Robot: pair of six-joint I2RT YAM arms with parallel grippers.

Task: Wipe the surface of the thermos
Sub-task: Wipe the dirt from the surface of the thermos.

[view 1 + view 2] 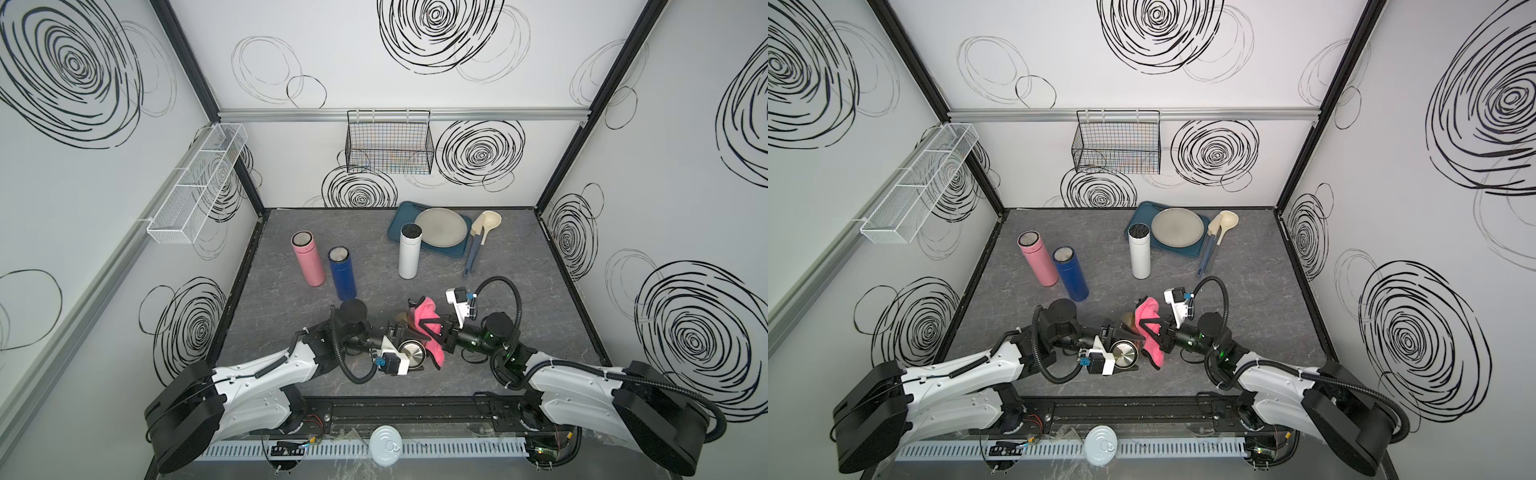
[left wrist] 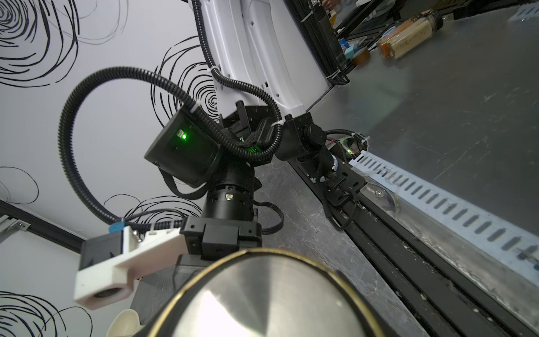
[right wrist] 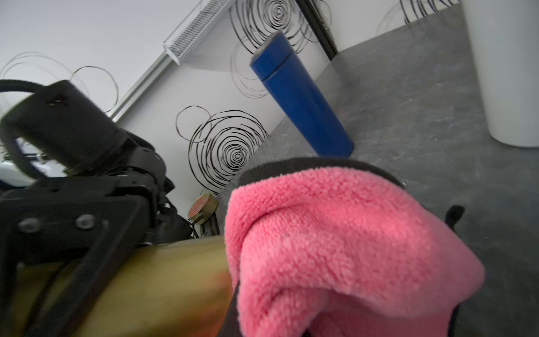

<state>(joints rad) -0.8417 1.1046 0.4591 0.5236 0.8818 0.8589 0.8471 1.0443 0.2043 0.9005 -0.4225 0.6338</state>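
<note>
A gold thermos (image 3: 145, 277) lies on its side above the front middle of the table. Its shiny steel base (image 1: 411, 353) faces up in both top views and shows at the bottom middle of the left wrist view (image 2: 271, 300). My left gripper (image 1: 400, 332) is shut on the thermos body from the left; the base hides its jaws in the left wrist view. My right gripper (image 1: 430, 328) comes from the right, shut on a pink cloth (image 1: 426, 313). The cloth (image 3: 335, 248) drapes over the thermos body beside the left gripper's fingers and hangs down past it (image 1: 1152, 353).
Upright behind the arms stand a pink thermos (image 1: 307, 259), a blue thermos (image 1: 343, 274) and a white thermos (image 1: 409, 251). At the back right lie a blue tray (image 1: 399, 216) with a plate (image 1: 440, 226), plus a ladle (image 1: 486, 222) and a spatula (image 1: 473, 249).
</note>
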